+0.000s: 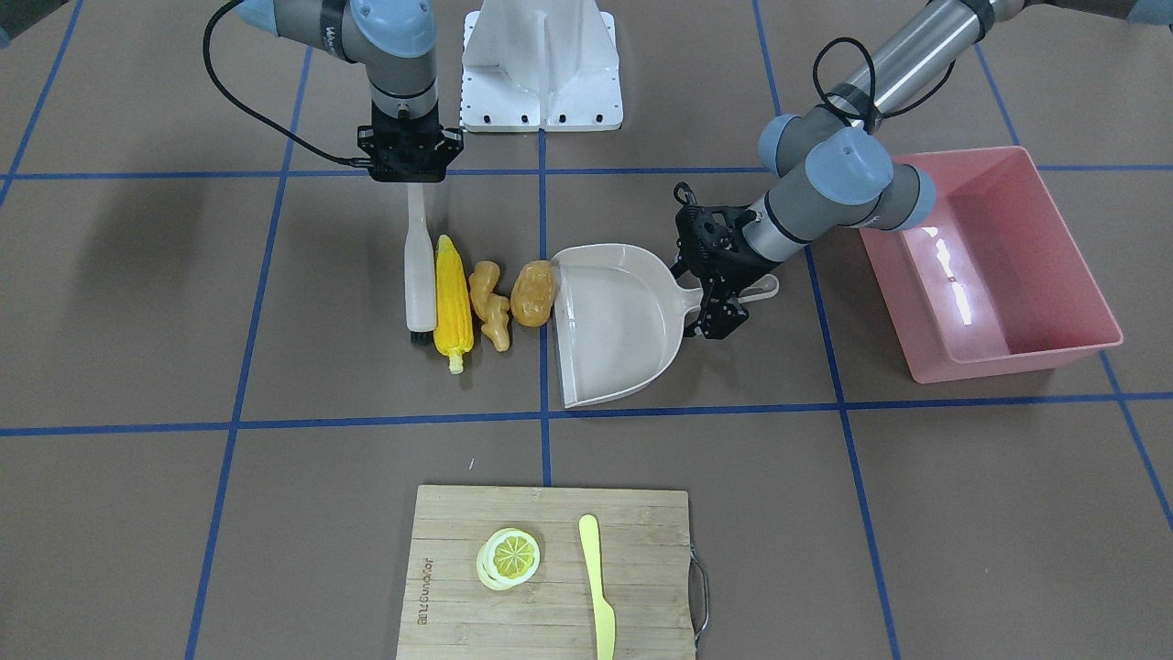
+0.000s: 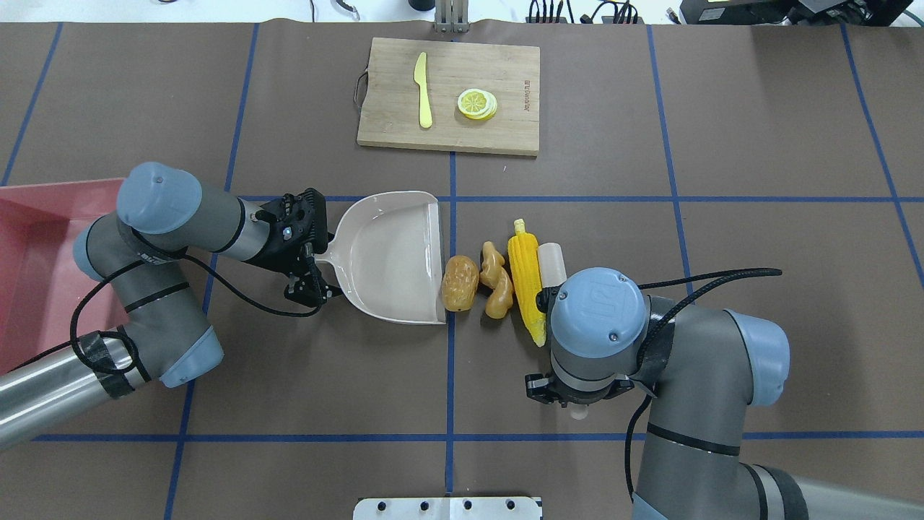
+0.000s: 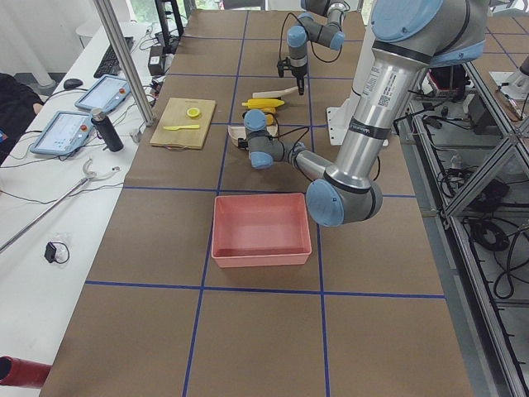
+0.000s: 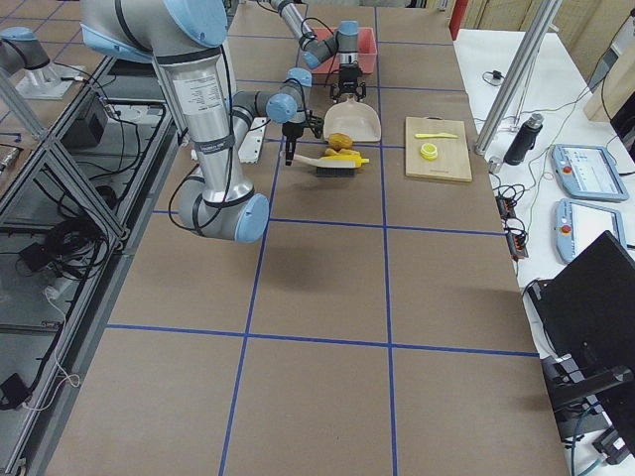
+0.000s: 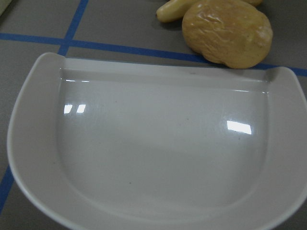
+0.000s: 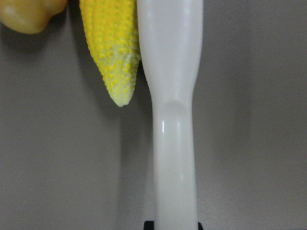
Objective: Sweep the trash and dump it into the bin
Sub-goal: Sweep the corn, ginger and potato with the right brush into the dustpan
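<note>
The yellow corn cob (image 1: 453, 302), the tan ginger root (image 1: 490, 302) and the brown potato (image 1: 533, 293) lie in a row on the table. The potato touches the open lip of the beige dustpan (image 1: 609, 330). My left gripper (image 1: 724, 302) is shut on the dustpan's handle. My right gripper (image 1: 410, 170) is shut on the handle of a white brush (image 1: 421, 275), which lies against the corn's far side. The pink bin (image 1: 994, 257) stands beyond the dustpan, behind my left arm. In the left wrist view the potato (image 5: 225, 31) sits at the dustpan's (image 5: 158, 143) edge. In the right wrist view the brush (image 6: 172, 120) runs beside the corn (image 6: 112, 48).
A bamboo cutting board (image 1: 550, 573) with a lemon slice (image 1: 509, 557) and a yellow knife (image 1: 597, 587) lies on the operators' side. The white robot base plate (image 1: 541, 64) stands between the arms. Blue tape lines cross the brown table.
</note>
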Robot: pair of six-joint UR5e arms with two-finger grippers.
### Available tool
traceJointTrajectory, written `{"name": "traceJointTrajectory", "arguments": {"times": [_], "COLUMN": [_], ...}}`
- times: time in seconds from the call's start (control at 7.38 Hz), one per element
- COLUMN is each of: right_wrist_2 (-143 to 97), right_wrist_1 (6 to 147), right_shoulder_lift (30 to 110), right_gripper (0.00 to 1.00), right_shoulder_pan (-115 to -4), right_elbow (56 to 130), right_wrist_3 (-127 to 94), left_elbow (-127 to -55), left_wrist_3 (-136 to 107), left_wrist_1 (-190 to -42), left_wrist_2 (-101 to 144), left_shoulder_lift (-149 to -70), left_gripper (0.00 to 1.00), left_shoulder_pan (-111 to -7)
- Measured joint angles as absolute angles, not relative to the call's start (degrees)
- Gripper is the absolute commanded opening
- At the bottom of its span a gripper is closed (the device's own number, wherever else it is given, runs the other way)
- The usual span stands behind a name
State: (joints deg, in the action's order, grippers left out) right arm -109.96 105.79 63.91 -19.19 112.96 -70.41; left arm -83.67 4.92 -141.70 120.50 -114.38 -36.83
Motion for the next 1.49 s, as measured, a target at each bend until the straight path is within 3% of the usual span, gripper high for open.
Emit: {"name": "traceJointTrajectory", "arguments": {"times": [1.49], "right_wrist_2": [-112.0], "right_wrist_1": [98.6], "right_shoulder_lift": [52.2], "right_gripper": [0.00], "right_shoulder_pan": [-18.2], "right_elbow": [103.9], "right_wrist_3": [-76.6], "left_elbow": [-83.7], "left_wrist_3": [4.9], "left_wrist_1": [-141.9], "left_wrist_2": [120.6], "left_shoulder_lift": [-114.1], "left_gripper": [0.94], "left_shoulder_pan": [-36.8]}}
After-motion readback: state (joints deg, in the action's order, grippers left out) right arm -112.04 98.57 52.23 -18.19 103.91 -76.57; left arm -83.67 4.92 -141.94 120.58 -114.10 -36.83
